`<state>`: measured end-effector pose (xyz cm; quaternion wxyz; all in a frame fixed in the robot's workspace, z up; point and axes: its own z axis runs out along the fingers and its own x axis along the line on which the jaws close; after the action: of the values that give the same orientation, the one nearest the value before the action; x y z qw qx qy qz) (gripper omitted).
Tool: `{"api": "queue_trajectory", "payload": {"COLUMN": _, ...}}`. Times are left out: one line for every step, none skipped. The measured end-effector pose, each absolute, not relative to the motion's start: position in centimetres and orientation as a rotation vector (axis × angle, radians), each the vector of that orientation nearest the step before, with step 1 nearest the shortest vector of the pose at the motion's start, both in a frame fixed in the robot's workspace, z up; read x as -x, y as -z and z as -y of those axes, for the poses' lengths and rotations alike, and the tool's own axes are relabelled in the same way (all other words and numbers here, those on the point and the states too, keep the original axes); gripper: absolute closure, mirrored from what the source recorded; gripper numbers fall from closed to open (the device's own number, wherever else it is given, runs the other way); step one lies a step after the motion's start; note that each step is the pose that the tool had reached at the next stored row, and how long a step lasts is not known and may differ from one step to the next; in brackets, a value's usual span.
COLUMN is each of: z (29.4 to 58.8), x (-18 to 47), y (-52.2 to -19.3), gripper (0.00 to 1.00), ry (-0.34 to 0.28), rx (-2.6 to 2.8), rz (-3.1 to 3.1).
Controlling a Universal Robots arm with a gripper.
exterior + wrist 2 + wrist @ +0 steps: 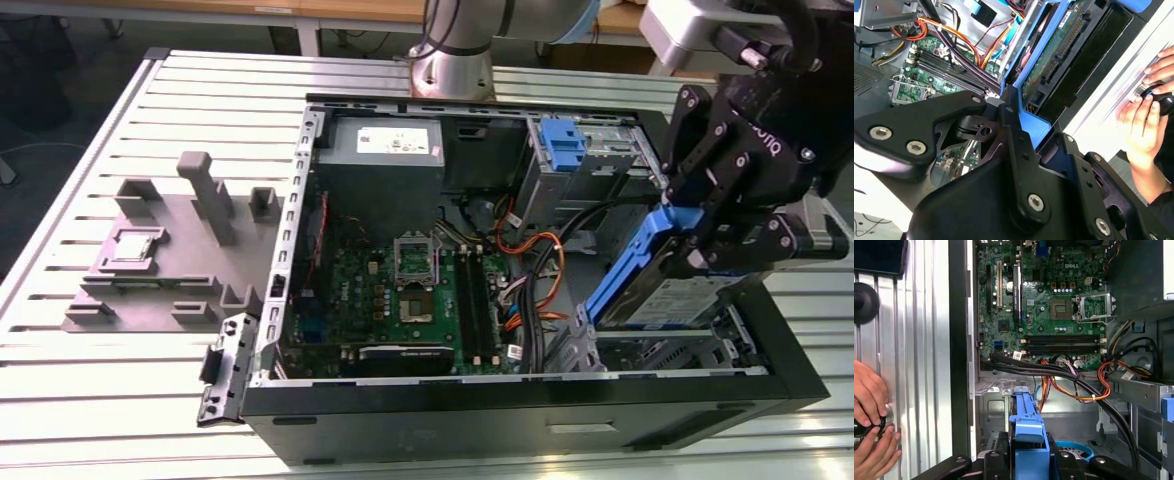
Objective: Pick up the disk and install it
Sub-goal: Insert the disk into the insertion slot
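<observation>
We see the tool (705, 248) clamped on the tilted disk (663, 292) over the open case (534, 410), orange cables (1102, 381) just beside.

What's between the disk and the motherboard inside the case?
A bundle of orange and black cables runs between the disk and the motherboard, as the exterior view shows.

Exterior view high above open case (534, 410), wrist views close inside — sharing motherboard (1054, 305)
</observation>
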<state>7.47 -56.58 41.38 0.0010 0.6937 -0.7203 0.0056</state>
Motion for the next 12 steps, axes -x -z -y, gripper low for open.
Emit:
{"api": "queue_trajectory", "payload": {"z": 56.58, "x": -7.47, "y": -41.31, "gripper": 0.63, "ry": -0.017, "rx": -2.178, "rz": 2.261}}
{"api": "queue_trajectory", "payload": {"z": 56.58, "x": -7.47, "y": -41.23, "gripper": 0.63, "ry": -0.018, "rx": -2.178, "rz": 2.261}}
{"api": "queue_trajectory", "payload": {"z": 56.59, "x": -7.47, "y": -41.15, "gripper": 0.63, "ry": -0.018, "rx": -2.178, "rz": 2.261}}
{"api": "queue_trajectory", "payload": {"z": 56.59, "x": -7.47, "y": -41.08, "gripper": 0.63, "ry": -0.018, "rx": -2.178, "rz": 2.261}}
{"api": "queue_trajectory", "payload": {"z": 56.60, "x": -7.47, "y": -41.00, "gripper": 0.63, "ry": -0.017, "rx": -2.178, "rz": 2.262}}
{"api": "queue_trajectory", "payload": {"z": 56.61, "x": -7.47, "y": -40.92, "gripper": 0.63, "ry": -0.018, "rx": -2.178, "rz": 2.261}}
{"api": "queue_trajectory", "payload": {"z": 56.61, "x": -7.47, "y": -40.85, "gripper": 0.63, "ry": -0.018, "rx": -2.178, "rz": 2.261}}
{"api": "queue_trajectory", "payload": {"z": 56.61, "x": -7.47, "y": -40.78, "gripper": 0.63, "ry": -0.018, "rx": -2.178, "rz": 2.261}}
{"api": "queue_trajectory", "payload": {"z": 56.62, "x": -7.47, "y": -40.71, "gripper": 0.63, "ry": -0.018, "rx": -2.178, "rz": 2.261}}
{"api": "queue_trajectory", "payload": {"z": 56.62, "x": -7.47, "y": -40.65, "gripper": 0.63, "ry": -0.018, "rx": -2.178, "rz": 2.261}}
{"api": "queue_trajectory", "payload": {"z": 56.63, "x": -7.47, "y": -40.59, "gripper": 0.63, "ry": -0.018, "rx": -2.178, "rz": 2.261}}
{"api": "queue_trajectory", "payload": {"z": 56.63, "x": -7.47, "y": -40.53, "gripper": 0.63, "ry": -0.018, "rx": -2.178, "rz": 2.261}}
